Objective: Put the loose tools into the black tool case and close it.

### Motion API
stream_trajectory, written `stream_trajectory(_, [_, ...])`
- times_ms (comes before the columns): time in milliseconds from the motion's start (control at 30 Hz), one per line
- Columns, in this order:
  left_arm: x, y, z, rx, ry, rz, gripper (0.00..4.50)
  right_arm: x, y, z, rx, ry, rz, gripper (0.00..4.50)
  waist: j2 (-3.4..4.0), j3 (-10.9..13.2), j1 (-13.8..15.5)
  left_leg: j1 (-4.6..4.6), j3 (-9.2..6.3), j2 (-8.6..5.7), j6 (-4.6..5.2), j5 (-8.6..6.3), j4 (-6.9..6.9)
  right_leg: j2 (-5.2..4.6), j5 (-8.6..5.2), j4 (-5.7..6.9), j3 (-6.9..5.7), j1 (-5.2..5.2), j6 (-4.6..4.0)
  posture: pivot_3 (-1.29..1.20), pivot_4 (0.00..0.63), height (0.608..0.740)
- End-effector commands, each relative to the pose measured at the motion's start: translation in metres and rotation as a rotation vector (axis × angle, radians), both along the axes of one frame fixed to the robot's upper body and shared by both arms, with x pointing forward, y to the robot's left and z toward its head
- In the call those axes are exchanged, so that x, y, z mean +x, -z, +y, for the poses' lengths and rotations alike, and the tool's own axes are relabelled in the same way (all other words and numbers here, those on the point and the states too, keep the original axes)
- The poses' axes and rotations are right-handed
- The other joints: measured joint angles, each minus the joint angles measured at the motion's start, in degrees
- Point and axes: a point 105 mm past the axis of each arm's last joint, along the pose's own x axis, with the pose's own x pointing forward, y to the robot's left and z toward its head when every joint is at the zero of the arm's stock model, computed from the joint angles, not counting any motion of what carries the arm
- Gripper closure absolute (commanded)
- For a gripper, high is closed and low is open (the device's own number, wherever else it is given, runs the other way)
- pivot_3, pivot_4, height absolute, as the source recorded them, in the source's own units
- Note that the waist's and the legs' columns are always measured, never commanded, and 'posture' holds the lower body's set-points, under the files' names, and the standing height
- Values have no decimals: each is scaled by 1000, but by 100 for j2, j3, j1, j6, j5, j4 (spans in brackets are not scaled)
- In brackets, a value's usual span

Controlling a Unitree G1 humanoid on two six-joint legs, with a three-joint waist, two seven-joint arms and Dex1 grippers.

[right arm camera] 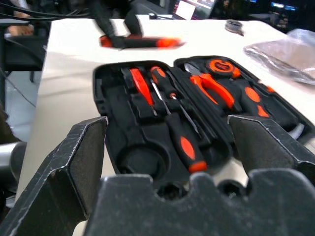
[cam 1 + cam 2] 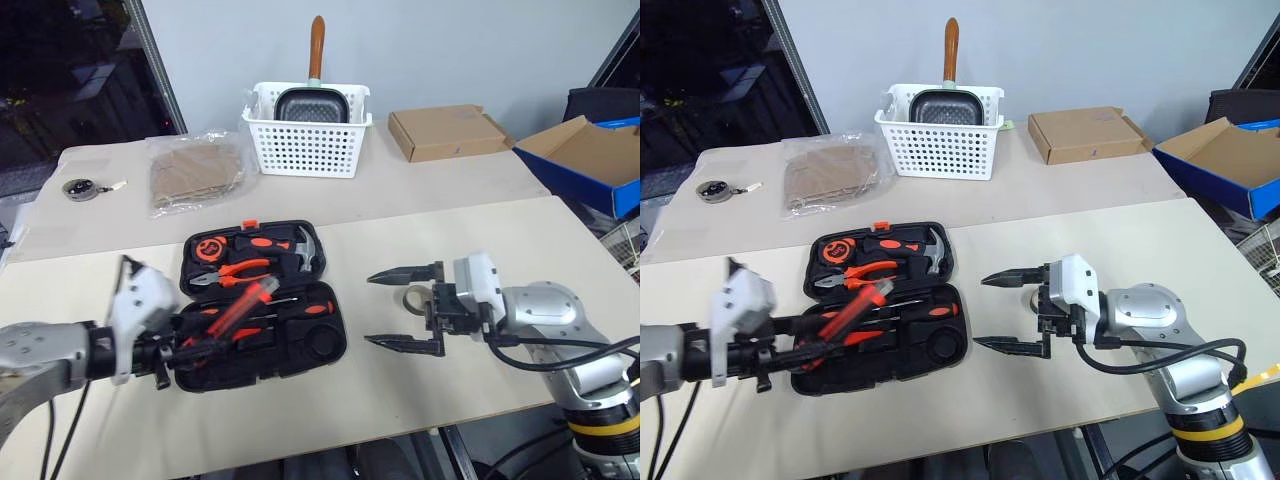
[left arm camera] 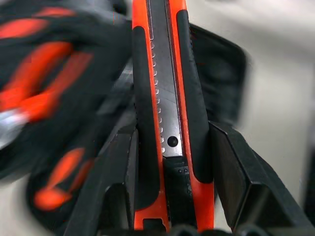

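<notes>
The black tool case (image 2: pixel 325 345) lies open in the middle of the near table. Two black-and-orange screwdrivers (image 1: pixel 184 145) and a slim red screwdriver (image 1: pixel 140 83) lie in its nearer half. My left gripper (image 3: pixel 172 135) is shut on the orange-and-black utility knife (image 2: pixel 245 305), which slants up over the case's left part. To the right of the case, my right gripper (image 2: pixel 400 312) stands open, pointing towards the case. A small greyish tape roll (image 2: pixel 413 297) lies on the table between its fingers, partly hidden by them.
Orange-handled pliers (image 2: pixel 235 272) and a hammer (image 2: pixel 305 250) sit in the case's far half. On the far table are a white basket (image 2: pixel 308 145) holding a pan, a cardboard box (image 2: pixel 447 132), a plastic bag (image 2: pixel 195 172) and a tape measure (image 2: pixel 78 187). A blue box (image 2: pixel 590 160) stands at the right.
</notes>
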Motion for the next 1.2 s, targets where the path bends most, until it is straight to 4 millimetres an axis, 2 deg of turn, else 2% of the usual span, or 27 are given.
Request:
stream_trajectory(33, [3, 12, -2, 98, 127, -10, 2846, -15, -10, -7, -4, -9, -23, 0, 2, 1, -7, -1, 1, 0, 4, -3, 0, 0, 0, 0, 2, 1, 0, 0, 150, 740])
stream_trajectory(200, [3, 34, 7, 181, 179, 32, 2846, -23, -9, -19, -41, 22, -33, 0, -3, 5, -52, -7, 9, -1, 21, -12, 1, 0, -3, 0, 13, 5, 5, 0, 150, 740])
stream_trajectory(400, [4, 53, 23, 289, 217, 30, 2846, -27, -10, -24, -62, 10, -36, 0, -5, 6, -50, -3, 12, 0, 22, -12, 4, 1, -3, 8, 16, 9, 7, 0, 150, 740])
stream_trajectory(767, [13, 56, 24, 340, 281, -18, 2846, -31, -17, -16, -49, -59, -32, 0, -1, 5, -51, 2, 17, -1, 23, -12, 7, 5, -4, 22, 24, 19, 7, 0, 150, 740])
stream_trajectory(1000, [10, 54, 2, 293, 320, 11, 2846, -30, -18, -15, -49, -65, -33, 0, 5, 3, -5, 1, 16, -2, 24, -11, 14, 5, -3, 27, 25, 20, 9, 0, 150, 740])
stream_trajectory(1200, [8, 56, -7, 273, 297, 29, 2846, -30, -18, -15, -52, -59, -36, 0, 6, 2, 5, -1, 18, -3, 24, -12, 15, 4, -3, 24, 28, 21, 12, 0, 150, 740])
